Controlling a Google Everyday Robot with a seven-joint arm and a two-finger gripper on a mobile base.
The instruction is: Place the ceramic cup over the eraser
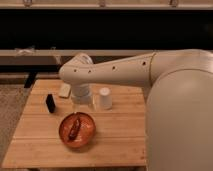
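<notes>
ceramic cup (pixel 104 98): toward table (pixel 122 137) far edge
eraser (pixel 50 103): upright, near left edge
gripper (pixel 82 104): beside cup, part open

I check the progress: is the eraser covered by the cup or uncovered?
Uncovered. The eraser stands bare; the cup stands apart from it, and the tool hangs between them.

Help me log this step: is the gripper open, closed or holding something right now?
Gripper: part open; it points down between the eraser and the ceramic cup, close to the cup.
</notes>
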